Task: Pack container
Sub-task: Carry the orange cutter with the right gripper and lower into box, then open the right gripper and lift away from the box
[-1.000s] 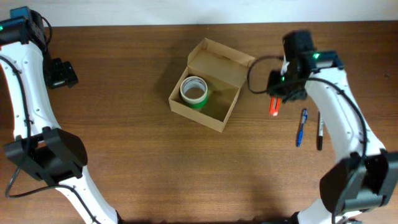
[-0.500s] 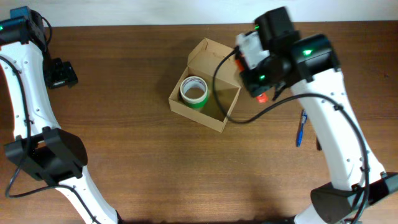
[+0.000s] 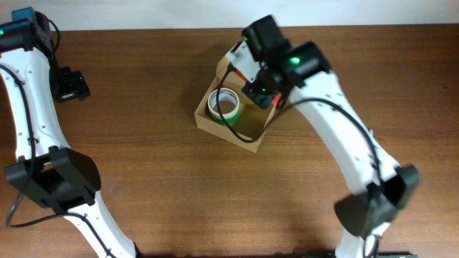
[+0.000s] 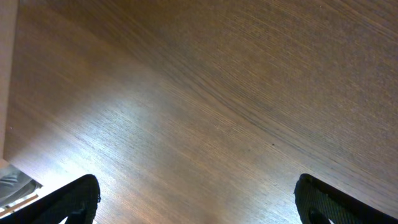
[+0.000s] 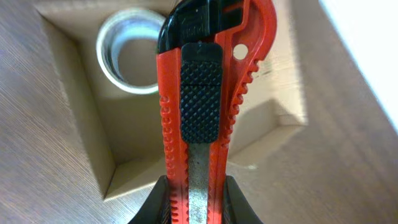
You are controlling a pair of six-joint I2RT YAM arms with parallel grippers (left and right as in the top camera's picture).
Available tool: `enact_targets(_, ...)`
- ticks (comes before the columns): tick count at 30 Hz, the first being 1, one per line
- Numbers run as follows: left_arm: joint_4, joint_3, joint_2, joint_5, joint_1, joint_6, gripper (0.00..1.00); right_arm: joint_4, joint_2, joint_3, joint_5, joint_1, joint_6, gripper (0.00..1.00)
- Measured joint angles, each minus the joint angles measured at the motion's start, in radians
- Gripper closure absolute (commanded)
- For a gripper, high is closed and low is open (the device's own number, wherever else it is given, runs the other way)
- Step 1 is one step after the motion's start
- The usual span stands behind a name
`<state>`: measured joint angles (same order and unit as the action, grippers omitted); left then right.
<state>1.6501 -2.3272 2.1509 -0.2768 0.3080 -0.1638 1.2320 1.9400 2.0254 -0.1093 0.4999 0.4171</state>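
The container [image 3: 222,132] is an open tan cardboard box in the middle of the table, its flap lid standing at the far side. A green tape roll [image 3: 224,105] lies in its left part. My right gripper [image 3: 261,89] hangs over the box's right half, shut on a red utility knife [image 5: 205,93] with a black slider. In the right wrist view the knife points over the box's inside [image 5: 74,118], next to the roll [image 5: 130,53]. My left gripper [image 3: 72,84] is open and empty at the far left, over bare wood [image 4: 199,211].
The brown wooden table [image 3: 143,186] stretches around the box. The table's far edge runs along the top of the overhead view. The right arm crosses the table's right side. A pale strip, the table's edge [image 4: 6,74], shows at the left of the left wrist view.
My right arm has swung left from the table's right side, carrying the red knife, and now hangs over the box. The left arm has not moved.
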Motion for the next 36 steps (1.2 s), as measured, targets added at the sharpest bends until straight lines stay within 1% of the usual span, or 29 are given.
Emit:
enact_targets(3,0.0,0.0,0.0,0.0,0.0,0.0,0.0,0.008,0.094,0.0,-0.002,0.0,0.011,0.9)
enact_targets(9,0.0,0.0,0.0,0.0,0.0,0.0,0.0,0.012,0.172,0.0,0.032,0.006,0.014,0.9)
enact_targets(23,0.0,0.0,0.0,0.0,0.0,0.0,0.0,0.003,0.256,0.0,0.085,0.126,0.013,0.92)
enact_targets(36,0.0,0.0,0.0,0.0,0.0,0.0,0.0,-0.006,0.281,0.0,0.097,0.132,0.014,0.92)
